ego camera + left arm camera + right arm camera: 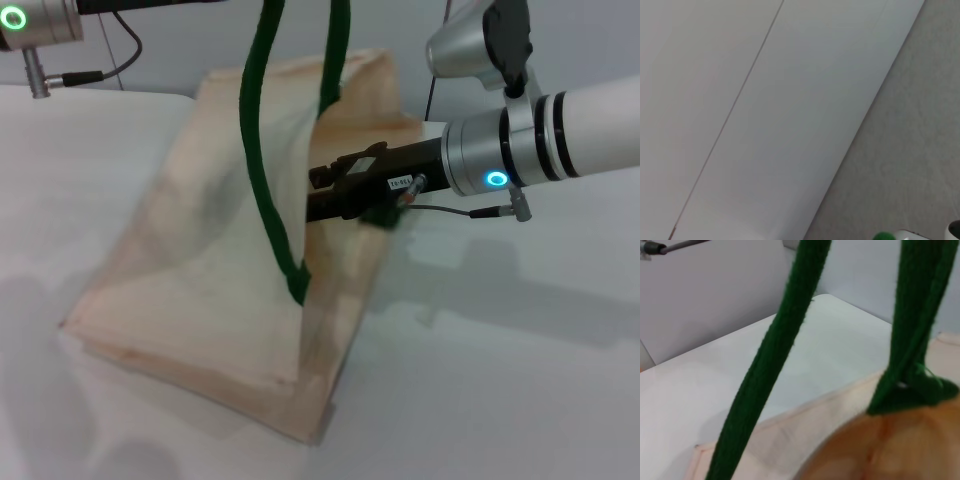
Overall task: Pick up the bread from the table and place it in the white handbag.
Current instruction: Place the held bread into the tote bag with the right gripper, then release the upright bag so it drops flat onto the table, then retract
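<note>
— The tips of my right gripper (322, 190) were already inside the open mouth of the large cream cloth handbag (200, 280) with its thick dark green rope handles (262, 180). I had that arm reaching in from the side, its dark fingers level with the bag's upper edge and beside a green tab.

— And the bread?

— At the near edge of the right wrist view there was a blurred tan, orange-tinged mass (890, 450) pressed close under the camera. I judged that to be the striped toy loaf, carried at the gripper, but I could not be sure. From the head view the fingers sat against the bag fabric, and I could not tell whether they were spread or clamped.

— Which step, then?

— The placing, as I read it: the pick looked done and the load was inside the opening.

— The left arm?

— Up above the bag, away from the working hand. The handles ran taut up toward it, so I took it to be holding the bag open. Its wrist camera showed mostly the pale wall panels (765, 125) and a grey surface.

— Next move?

— Finish letting go inside the bag, then draw the hand back out.
</note>
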